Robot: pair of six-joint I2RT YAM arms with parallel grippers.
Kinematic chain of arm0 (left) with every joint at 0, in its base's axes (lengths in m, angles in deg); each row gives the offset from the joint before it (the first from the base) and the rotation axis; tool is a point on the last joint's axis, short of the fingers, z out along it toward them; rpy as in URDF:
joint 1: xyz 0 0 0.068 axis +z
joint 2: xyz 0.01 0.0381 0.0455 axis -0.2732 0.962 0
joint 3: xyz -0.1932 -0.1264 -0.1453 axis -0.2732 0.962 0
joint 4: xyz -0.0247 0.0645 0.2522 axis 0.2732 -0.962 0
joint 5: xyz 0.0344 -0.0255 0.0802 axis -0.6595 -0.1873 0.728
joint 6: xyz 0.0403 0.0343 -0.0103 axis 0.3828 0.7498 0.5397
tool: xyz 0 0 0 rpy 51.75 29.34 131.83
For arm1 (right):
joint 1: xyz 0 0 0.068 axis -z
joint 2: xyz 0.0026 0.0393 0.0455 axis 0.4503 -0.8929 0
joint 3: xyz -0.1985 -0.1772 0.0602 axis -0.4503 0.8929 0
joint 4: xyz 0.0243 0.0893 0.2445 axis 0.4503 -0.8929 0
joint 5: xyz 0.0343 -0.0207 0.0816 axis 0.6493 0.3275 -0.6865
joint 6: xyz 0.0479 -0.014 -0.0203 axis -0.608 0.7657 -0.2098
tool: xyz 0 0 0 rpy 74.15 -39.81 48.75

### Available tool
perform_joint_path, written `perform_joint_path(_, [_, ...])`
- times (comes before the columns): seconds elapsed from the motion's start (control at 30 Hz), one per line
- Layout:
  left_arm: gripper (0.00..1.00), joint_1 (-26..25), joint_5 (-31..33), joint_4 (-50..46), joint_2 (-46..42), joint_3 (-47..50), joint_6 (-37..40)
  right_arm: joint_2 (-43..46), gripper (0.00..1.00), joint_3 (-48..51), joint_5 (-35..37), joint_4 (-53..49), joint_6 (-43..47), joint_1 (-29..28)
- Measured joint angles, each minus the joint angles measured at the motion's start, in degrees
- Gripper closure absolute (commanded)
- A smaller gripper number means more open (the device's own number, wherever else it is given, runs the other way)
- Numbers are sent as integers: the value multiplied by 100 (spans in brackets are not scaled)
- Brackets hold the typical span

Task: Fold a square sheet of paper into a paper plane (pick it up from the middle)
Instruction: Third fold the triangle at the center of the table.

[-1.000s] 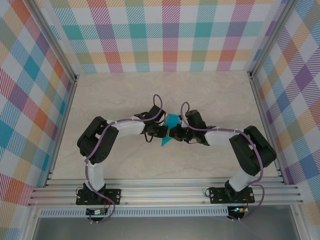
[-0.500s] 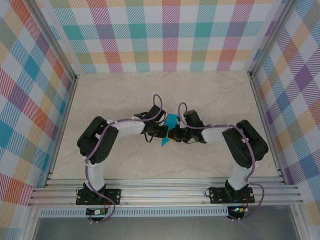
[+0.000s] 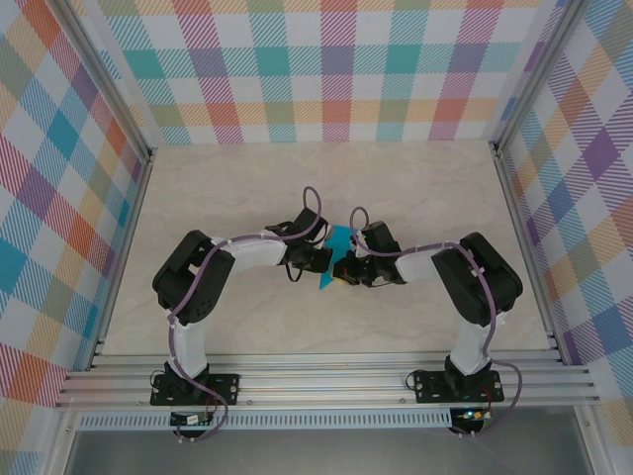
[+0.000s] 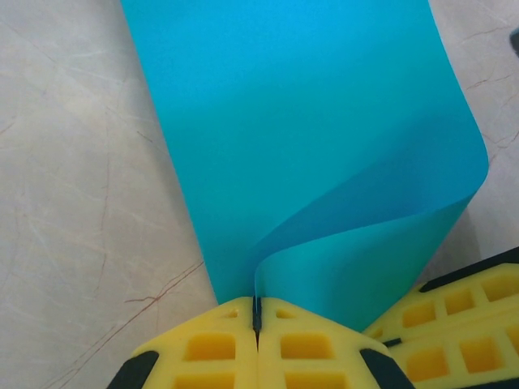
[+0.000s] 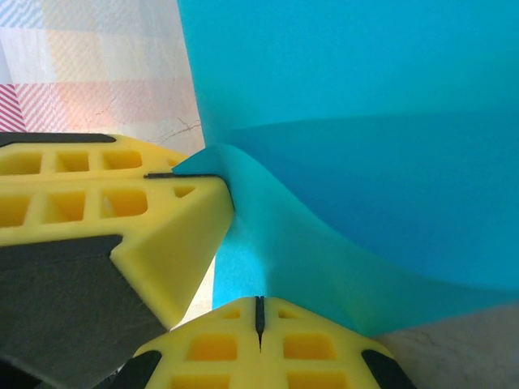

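The sheet of paper [image 3: 339, 241] is sitting at the middle of the table [image 3: 227, 188], caught between the two arms, and both grippers are pinching it: the left gripper [image 4: 257, 320] is pressing its yellow jaws together on an edge of the sheet, and the right gripper [image 5: 259, 318] is doing the same on a neighbouring part, just beside the other. The risk is coming from how close the two pinches are sitting: if the arms start pulling in different directions, the thin paper is likely going to tear or slip out of one grip, and the loose curl between them may be pressed into a crooked crease that spoils the fold. The two grippers could also be knocking into each other. The left wrist view is laying out the broad curl of the sheet rolling over onto itself, the right wrist view is bringing out the tight pucker beside the other gripper's tip, and the overhead view, too far off for either detail, is placing the pair on the table
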Motion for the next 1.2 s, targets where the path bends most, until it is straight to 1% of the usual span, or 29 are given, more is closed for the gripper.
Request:
perform_joint_path(0.13, [100, 4, -7, -2, 0, -4, 22, 275, 100, -2, -15, -83, 111, 208])
perform_joint_path(0.3, [100, 4, -9, -22, 11, -26, 24, 286, 100, -61, -70, -129, 236, 424])
perform_joint_path(0.47, [100, 13, -28, -28, 13, -31, 26, 81, 100, -195, -105, -136, 326, 426])
perform_joint_path(0.63, [100, 13, -44, -28, 15, -31, 66, -160, 100, -223, 24, -271, 407, 426])
perform_joint_path(0.9, [100, 13, -46, -28, 26, -42, 66, -109, 100, -339, 13, -538, 472, 481])
perform_joint_path(1.03, [100, 13, -46, -28, 26, -42, 66, 114, 100, -372, -98, -640, 562, 682])
perform_joint_path(1.2, [100, 13, -46, -31, 26, -44, 68, 129, 100, -442, -219, -634, 625, 911])
